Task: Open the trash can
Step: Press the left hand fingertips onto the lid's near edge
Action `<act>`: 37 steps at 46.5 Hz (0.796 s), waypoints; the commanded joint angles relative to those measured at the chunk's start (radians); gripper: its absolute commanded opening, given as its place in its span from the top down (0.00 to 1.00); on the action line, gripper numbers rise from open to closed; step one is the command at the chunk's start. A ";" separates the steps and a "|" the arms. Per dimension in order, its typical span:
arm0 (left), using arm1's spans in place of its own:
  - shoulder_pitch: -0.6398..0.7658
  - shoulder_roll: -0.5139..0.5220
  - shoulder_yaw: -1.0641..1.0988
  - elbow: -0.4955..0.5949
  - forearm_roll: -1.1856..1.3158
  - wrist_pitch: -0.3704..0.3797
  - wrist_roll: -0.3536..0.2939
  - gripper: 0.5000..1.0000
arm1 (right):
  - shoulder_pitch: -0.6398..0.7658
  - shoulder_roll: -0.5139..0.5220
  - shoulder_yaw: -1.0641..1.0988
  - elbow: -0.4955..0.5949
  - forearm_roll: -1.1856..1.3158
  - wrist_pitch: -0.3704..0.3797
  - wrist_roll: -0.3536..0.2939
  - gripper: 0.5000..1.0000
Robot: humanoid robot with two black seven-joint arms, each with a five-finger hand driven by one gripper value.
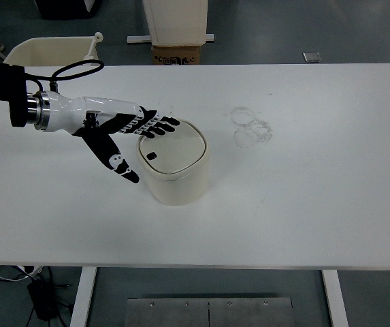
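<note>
The tabletop was white, flat and matte, and filled most of the top view. Its far edge ran across the upper part of the picture and its near edge across the lower part. Grey floor showed beyond the far edge and below the near edge.

On the floor at far left stood one cream bin with a spout-like corner. To its right sat one cardboard box under a pale upright object. Below the near edge, cables lay at left, two white table legs were visible, and one grey metal plate lay at centre.

One arm entered from the left edge. The left robot hand was released: its fingers were spread and extended, grasping nothing. The fingertips lay over the left rear edge of the lid; whether they touched it could not be told. The thumb pointed toward the near edge, just left of the can body.

One trash can, cream with rounded corners, stood upright near the tabletop centre, slightly left. Its lid was closed and carried one small dark mark.

Right of the can, faint ring stains marked the surface. The right half of the tabletop offered open room, as did the near strip in front of the can.
</note>
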 commanded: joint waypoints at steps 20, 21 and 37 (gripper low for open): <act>-0.005 -0.002 0.038 -0.028 0.060 0.003 0.001 0.00 | 0.000 0.000 0.000 0.000 0.000 0.000 0.000 0.01; -0.003 -0.003 0.038 -0.028 0.060 0.005 0.001 0.00 | 0.000 0.000 0.000 0.000 0.000 0.000 0.000 0.01; 0.004 -0.011 0.045 -0.028 0.060 0.009 0.001 0.00 | 0.000 0.000 0.000 0.000 0.000 0.000 0.000 0.01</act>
